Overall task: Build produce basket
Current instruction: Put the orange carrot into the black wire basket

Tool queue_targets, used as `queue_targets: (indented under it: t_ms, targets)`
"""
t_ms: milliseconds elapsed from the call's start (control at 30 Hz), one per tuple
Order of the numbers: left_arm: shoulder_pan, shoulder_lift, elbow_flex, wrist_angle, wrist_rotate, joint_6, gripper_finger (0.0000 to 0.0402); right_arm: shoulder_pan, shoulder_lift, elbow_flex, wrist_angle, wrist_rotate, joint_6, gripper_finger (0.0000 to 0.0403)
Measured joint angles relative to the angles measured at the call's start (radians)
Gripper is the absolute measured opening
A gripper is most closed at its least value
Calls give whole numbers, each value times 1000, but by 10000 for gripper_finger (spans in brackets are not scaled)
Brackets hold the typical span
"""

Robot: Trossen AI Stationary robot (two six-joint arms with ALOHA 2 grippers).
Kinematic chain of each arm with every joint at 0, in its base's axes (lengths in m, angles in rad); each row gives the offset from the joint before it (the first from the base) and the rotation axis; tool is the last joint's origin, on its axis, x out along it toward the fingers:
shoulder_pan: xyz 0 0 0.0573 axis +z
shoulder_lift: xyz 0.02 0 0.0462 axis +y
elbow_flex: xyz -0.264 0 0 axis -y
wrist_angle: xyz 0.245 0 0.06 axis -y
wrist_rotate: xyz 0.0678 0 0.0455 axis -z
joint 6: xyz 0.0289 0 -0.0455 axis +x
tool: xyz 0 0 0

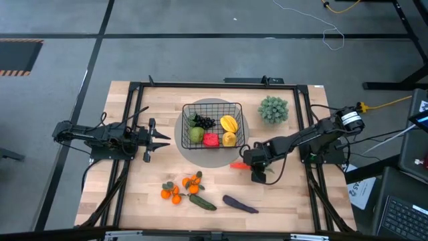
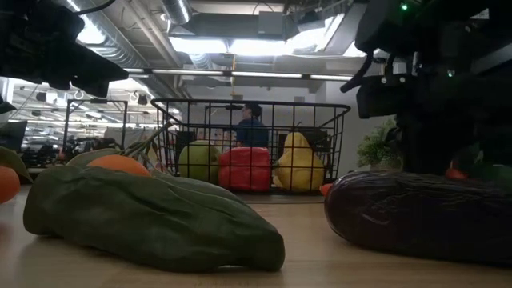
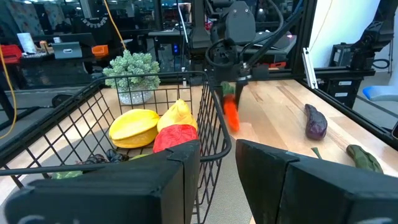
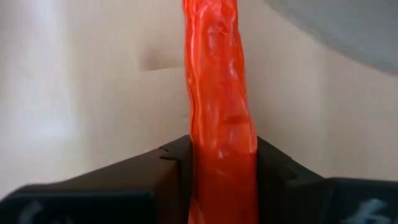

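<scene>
Right gripper [image 4: 224, 180] low over the desk [image 1: 287, 201], jaws pinching the carrot [image 4: 219, 93] just beside the basket [image 1: 212, 107]. Left gripper [image 1: 155, 138] waits on the basket's other side, jaws spread. Tangerines [image 1: 182, 187], cucumber [image 1: 202, 202], eggplant [image 1: 239, 204] lie on the desk.

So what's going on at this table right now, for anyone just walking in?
The right gripper has its jaws closed around an orange carrot, just to the right of the black wire basket in the high view. The basket already holds a green apple, a red pepper, dark grapes and two yellow fruits. Tangerines, a cucumber and an eggplant lie on the table near its front edge. The left gripper waits to the left of the basket.
</scene>
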Motion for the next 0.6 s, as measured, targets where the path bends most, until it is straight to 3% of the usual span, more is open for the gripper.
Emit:
queue_targets:
  t_ms: [200, 367, 467, 600]
  targets:
    - [0, 0, 0, 0, 0, 0, 94, 9, 1, 127, -28, -193, -19, 99]
    - [0, 0, 0, 0, 0, 0, 94, 50, 0, 240, -19, -210, -151, 99]
    - [0, 0, 0, 0, 0, 0, 94, 67, 0, 306, -20, -108, -245, 99]
    - [0, 0, 0, 0, 0, 0, 94, 75, 0, 398, -20, 149, -340, 99]
